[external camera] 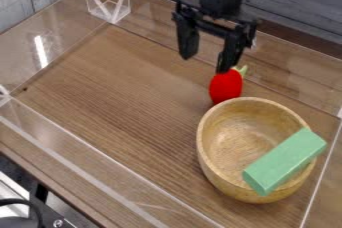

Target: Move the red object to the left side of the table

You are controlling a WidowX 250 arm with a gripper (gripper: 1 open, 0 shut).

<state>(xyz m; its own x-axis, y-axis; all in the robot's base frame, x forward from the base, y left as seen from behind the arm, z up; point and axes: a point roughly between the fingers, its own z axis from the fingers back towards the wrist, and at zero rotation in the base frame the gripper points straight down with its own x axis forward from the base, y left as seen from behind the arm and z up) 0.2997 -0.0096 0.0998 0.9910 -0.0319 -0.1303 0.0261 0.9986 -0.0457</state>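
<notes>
The red object (227,85), a small strawberry-like toy with a green top, lies on the brown wood-grain table (120,92) just behind the wooden bowl. My gripper (211,54) hangs over the table right above and slightly left of it, its two black fingers (189,40) spread apart with nothing between them. The right fingertip is close to the toy's top; I cannot tell whether it touches.
A wooden bowl (222,162) at the front right holds a green rectangular block (285,160). Low clear acrylic walls (40,47) border the table. Bare wood stretches across the left half.
</notes>
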